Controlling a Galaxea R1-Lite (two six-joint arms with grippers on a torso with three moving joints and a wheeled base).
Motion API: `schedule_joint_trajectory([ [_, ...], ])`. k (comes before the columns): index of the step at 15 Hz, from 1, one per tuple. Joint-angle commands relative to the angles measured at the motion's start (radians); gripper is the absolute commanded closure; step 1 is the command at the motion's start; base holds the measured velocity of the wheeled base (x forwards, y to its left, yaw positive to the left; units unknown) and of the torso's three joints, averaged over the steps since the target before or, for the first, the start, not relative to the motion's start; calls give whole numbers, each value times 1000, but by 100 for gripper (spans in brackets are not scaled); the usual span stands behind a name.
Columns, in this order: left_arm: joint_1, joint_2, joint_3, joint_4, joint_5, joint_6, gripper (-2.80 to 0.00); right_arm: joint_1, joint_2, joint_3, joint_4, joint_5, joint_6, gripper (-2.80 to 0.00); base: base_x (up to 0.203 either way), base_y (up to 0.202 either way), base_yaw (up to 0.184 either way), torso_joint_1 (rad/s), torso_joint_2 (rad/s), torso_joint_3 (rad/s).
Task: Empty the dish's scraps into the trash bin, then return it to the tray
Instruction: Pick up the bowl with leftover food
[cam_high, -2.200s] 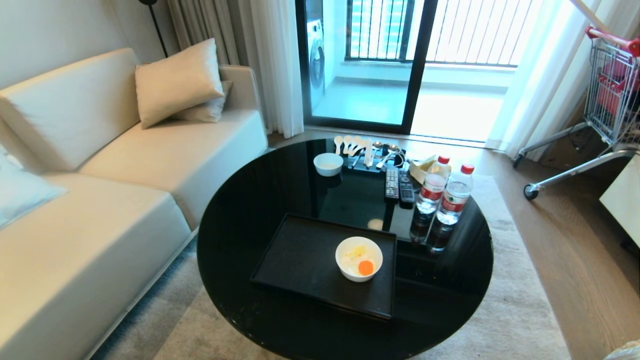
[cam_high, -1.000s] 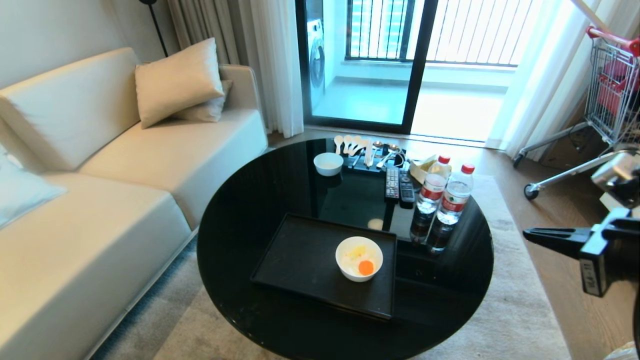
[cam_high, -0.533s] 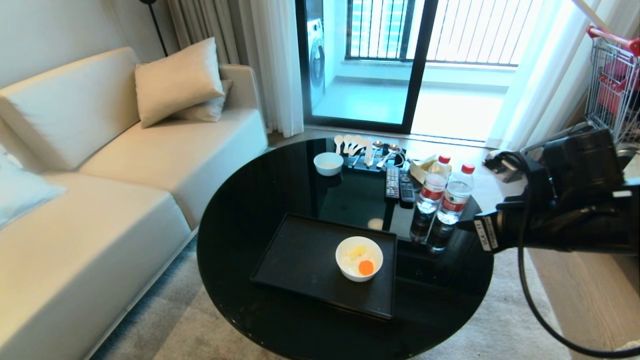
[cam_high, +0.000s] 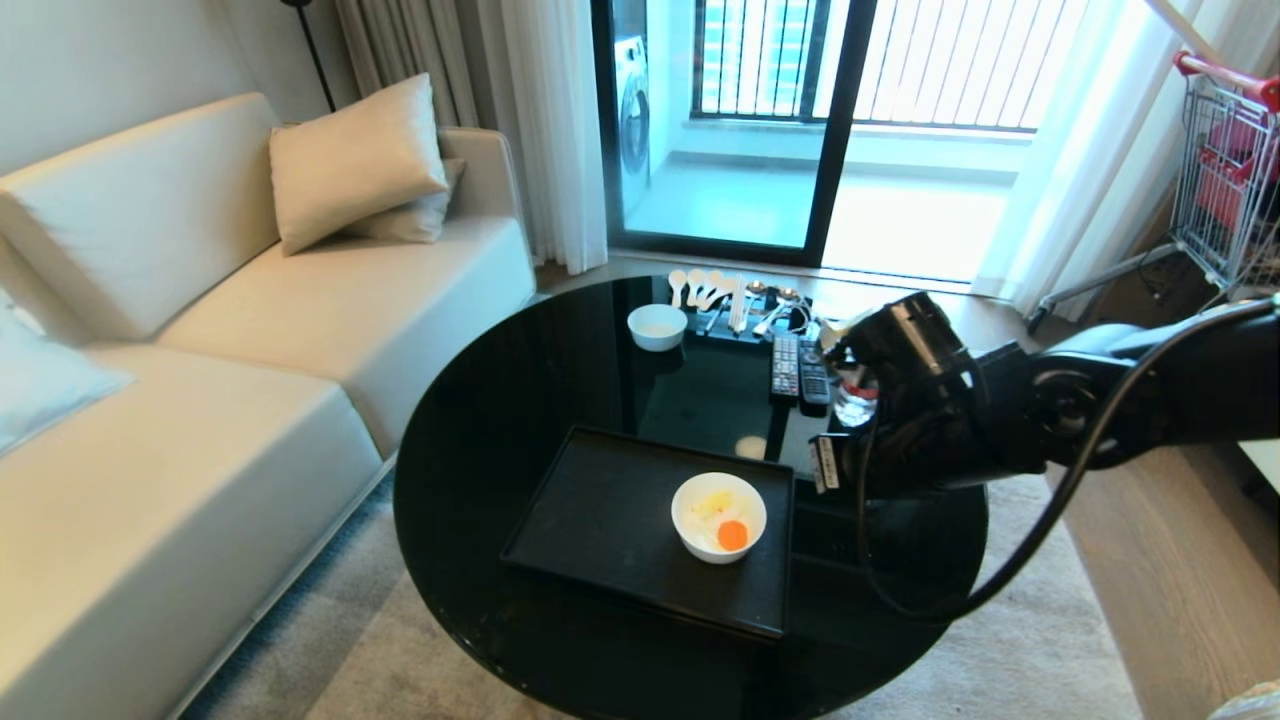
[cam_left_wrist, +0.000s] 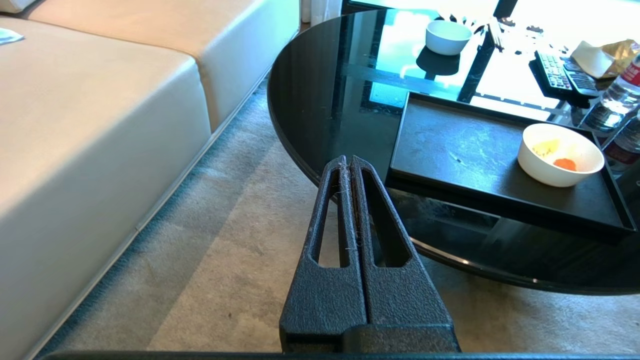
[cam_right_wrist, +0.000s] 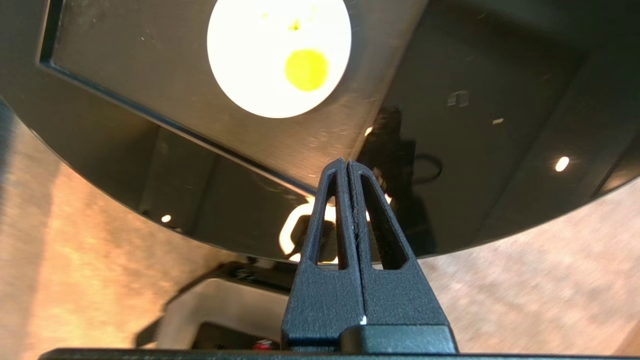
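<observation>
The dish, a white round bowl, stands on the right part of the black tray. In it lie the scraps: pale yellow bits and one round orange piece. My right arm reaches in from the right over the table. The right gripper is shut and empty, pointing down beside the tray's far right corner, a short way from the dish. My left gripper is shut and empty, parked low over the carpet by the table's near edge. The trash bin is out of view.
The round black glass table also carries a smaller white bowl, spoons, two remotes and water bottles, mostly behind my right arm. A cream sofa lies left, a shopping cart far right.
My right arm has swung in from the right edge to over the table by the tray's far right corner, covering the bottles. The dish and the left gripper have not moved.
</observation>
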Motion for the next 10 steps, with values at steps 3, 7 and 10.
schedule_joint_trajectory([
  [3, 0, 0, 0, -1, 1, -1, 0, 41, 186, -185, 141, -27, 60, 0, 0, 0, 0, 0, 0, 0],
  [7, 0, 0, 0, -1, 1, -1, 0, 43, 262, -249, 146, -48, 83, -280, 0, 0, 0, 0, 0, 0],
  [10, 0, 0, 0, -1, 1, -1, 0, 43, 329, -311, 145, -98, 112, -280, 0, 0, 0, 0, 0, 0],
])
